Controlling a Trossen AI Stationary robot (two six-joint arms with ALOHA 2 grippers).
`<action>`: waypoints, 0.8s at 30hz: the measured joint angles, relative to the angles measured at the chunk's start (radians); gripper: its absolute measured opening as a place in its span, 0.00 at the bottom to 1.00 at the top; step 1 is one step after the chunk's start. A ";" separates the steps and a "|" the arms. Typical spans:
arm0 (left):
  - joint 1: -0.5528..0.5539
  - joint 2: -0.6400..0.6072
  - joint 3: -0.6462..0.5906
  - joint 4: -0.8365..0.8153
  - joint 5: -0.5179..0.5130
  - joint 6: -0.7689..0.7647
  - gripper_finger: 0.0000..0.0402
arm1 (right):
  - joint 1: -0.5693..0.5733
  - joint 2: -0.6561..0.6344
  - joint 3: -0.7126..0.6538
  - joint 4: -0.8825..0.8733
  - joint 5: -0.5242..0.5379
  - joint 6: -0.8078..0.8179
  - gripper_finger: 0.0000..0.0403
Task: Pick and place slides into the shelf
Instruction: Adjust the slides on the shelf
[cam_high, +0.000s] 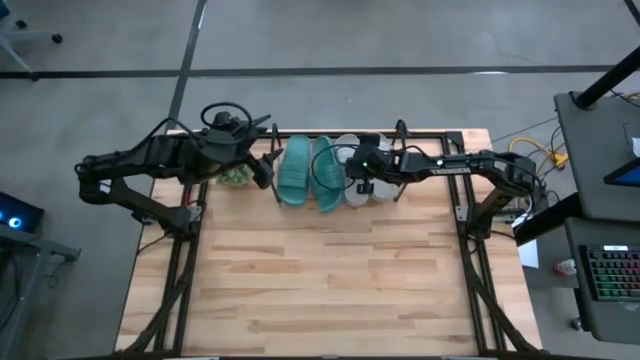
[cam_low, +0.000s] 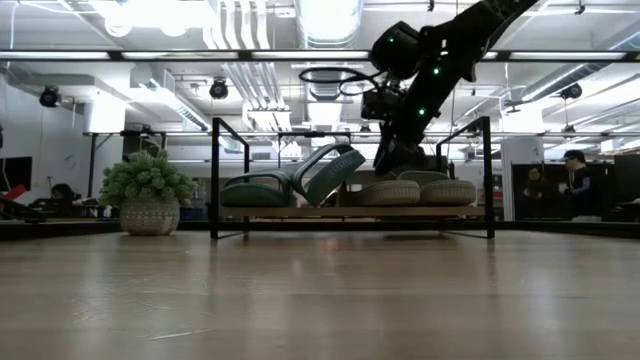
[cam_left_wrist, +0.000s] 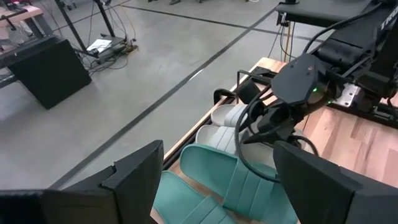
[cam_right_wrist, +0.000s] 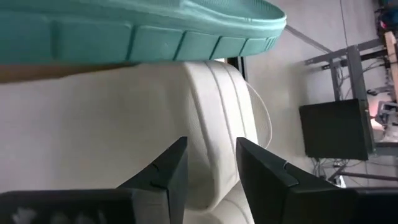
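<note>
The black wire shelf (cam_low: 487, 180) stands at the table's far edge. Two teal slides (cam_high: 293, 170) (cam_high: 325, 174) lie in its left half. The inner one (cam_low: 333, 172) is tipped up and leans toward the white pair. Two white slides (cam_low: 420, 190) lie flat on the wooden base in the right half. My right gripper (cam_high: 360, 172) reaches down onto the inner white slide (cam_right_wrist: 124, 124), its fingers close together around the ribbed strap. My left gripper (cam_left_wrist: 217, 155) hovers wide open above the shelf's left end (cam_high: 265, 165) and touches nothing. My right gripper has the inner white slide's ribbed strap (cam_right_wrist: 211, 118) between its two fingers (cam_right_wrist: 171, 171), which stand a narrow gap apart, coming from above and slanting down. The slide lies flat on the shelf's base. Whether one finger is under the strap, I cannot tell.
A small potted plant (cam_low: 148, 195) stands left of the shelf, under my left arm (cam_high: 237, 177). The near part of the wooden table (cam_high: 330, 280) is bare. People stand in the room beyond the table (cam_low: 575, 185). A keyboard and desk sit to the right (cam_high: 610, 270).
</note>
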 joint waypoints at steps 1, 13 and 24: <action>0.000 0.000 -0.001 -0.001 0.000 0.000 0.72 | -0.003 0.004 -0.003 0.005 0.003 -0.001 0.30; 0.000 0.005 -0.001 -0.001 -0.003 -0.007 0.72 | -0.009 0.044 0.000 0.041 0.070 -0.013 0.16; 0.000 0.009 -0.003 -0.009 -0.002 -0.007 0.72 | -0.009 0.037 0.000 0.034 0.126 -0.015 0.03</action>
